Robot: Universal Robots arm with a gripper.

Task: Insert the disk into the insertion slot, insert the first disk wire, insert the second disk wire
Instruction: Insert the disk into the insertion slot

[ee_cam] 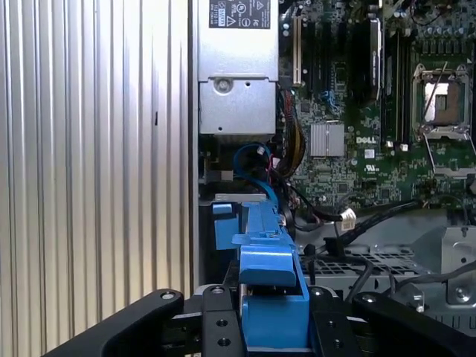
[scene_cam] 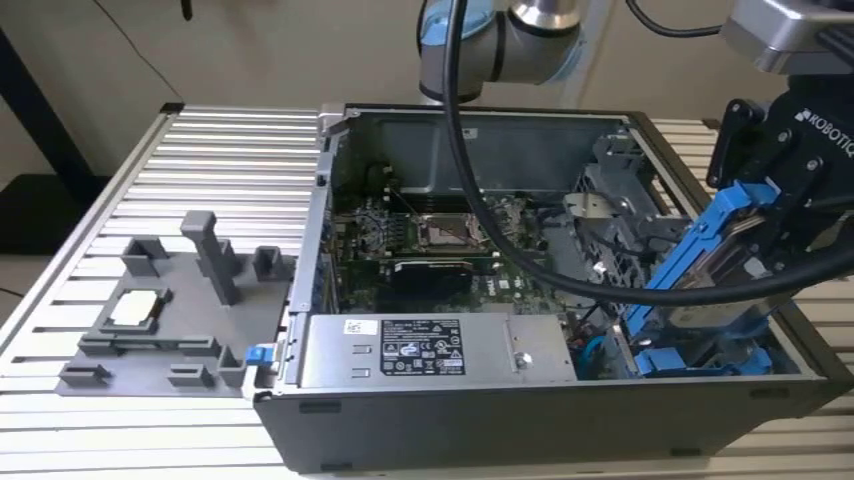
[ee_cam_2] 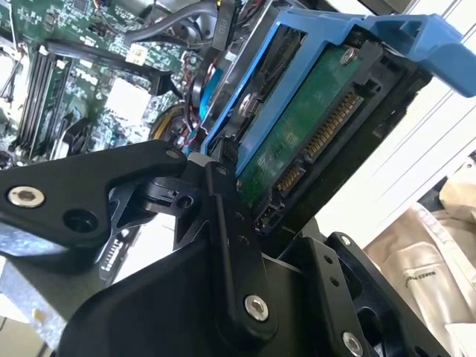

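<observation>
- Gripper (scene_cam: 767,235) is clamped on the disk (scene_cam: 694,245), fingers pinching the blue carrier frame from both sides. Both wrist views show the grip: carrier (ee_cam: 271,297) sits between the black fingers (ee_cam_2: 223,216).
- In the exterior view the disk is at about 4 o'clock of the open computer case (scene_cam: 400,430), near the case's wall on the exterior view's right.
- Disk is tilted steeply. Its low end points down toward the insertion slot (scene_cam: 701,355) and its high end is up by the gripper body, at roughly 1 o'clock from the slot.
- Judgement: step one is in progress, not finished. The disk is above or at the mouth of the bay, not lying flat in it. I can't tell whether the low end already touches the blue tabs.
- The disk's connector edge (ee_cam_2: 327,126) is bare, with nothing plugged in. So both wire steps look undone.
- Loose cables with a white plug (ee_cam: 346,216) lie over the motherboard (scene_cam: 427,235) just beside the bay. I can't tell whether these are the disk wires.
- A thick black arm cable (scene_cam: 561,275) crosses in front of the disk's low end in the exterior view.
- Power-supply box (scene_cam: 427,348) sits at 9 o'clock from the slot, apart from the disk.
</observation>
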